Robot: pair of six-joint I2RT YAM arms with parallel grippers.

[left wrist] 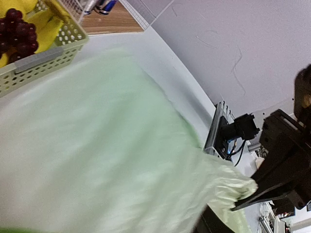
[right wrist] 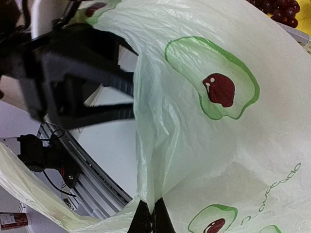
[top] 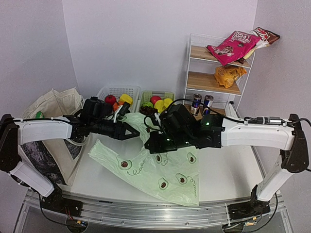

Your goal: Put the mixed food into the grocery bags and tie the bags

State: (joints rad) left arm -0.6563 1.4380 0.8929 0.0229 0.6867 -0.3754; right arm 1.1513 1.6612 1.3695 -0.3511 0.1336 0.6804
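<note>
From the right wrist alone, right tool (right wrist: 150, 219) pinches the avocado bag (right wrist: 214, 145); left tool (right wrist: 129, 100) gapes.

Bags: two, tote (top: 51, 104) left, plastic bag (top: 160, 172) near centre.
Baskets: two, far, white basket (top: 116, 91) and green basket (top: 158, 94).
Cans: two, far right, left can (top: 196, 103) and right can (top: 208, 103).
Packets: three, far right, pink packet (top: 232, 46), brown packet (top: 266, 35), orange packet (top: 228, 75).
Rack (top: 209, 80): one.
Grapes (left wrist: 18, 34): one bunch.
</note>
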